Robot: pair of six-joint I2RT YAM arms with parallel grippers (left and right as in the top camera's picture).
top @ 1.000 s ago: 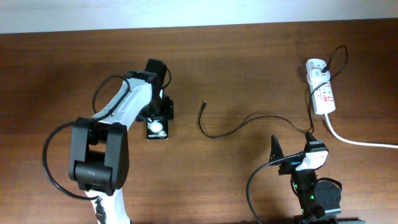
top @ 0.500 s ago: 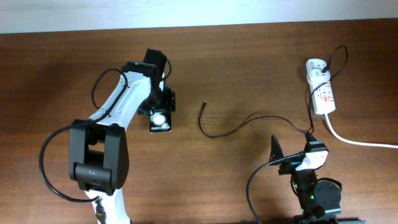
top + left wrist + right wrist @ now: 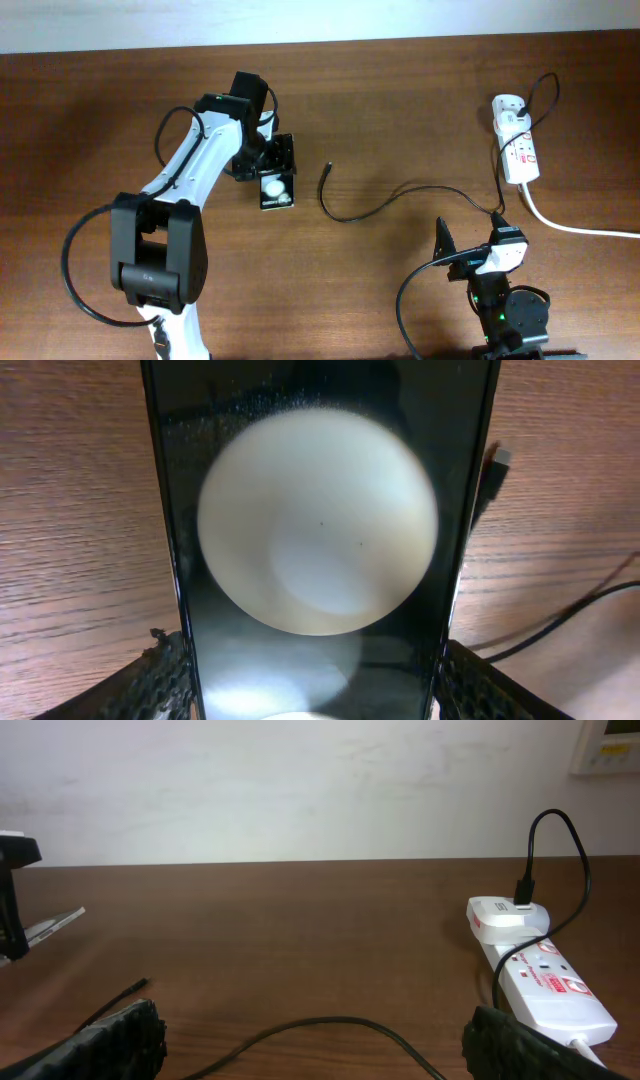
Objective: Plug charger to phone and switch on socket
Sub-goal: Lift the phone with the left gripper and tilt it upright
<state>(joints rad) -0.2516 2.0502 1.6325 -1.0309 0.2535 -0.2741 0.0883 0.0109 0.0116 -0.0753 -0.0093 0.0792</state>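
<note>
Left gripper (image 3: 258, 165) pinches the phone (image 3: 277, 185) at one end. The charger (image 3: 345, 215) tip lies just right of the phone, not touching it. The right gripper (image 3: 470, 257) sits beside the cable's middle, with the socket (image 3: 520, 150) well ahead of it. Count: one phone, one charger, one socket.

Left wrist: fingers (image 3: 165, 680) press both long edges of the phone (image 3: 320, 560), whose top is cut off.

Right wrist: the right gripper (image 3: 315, 1045) is spread and holds nothing. The charger (image 3: 330, 1019) arcs just ahead, and the socket (image 3: 540, 975) lies ahead-right.
</note>
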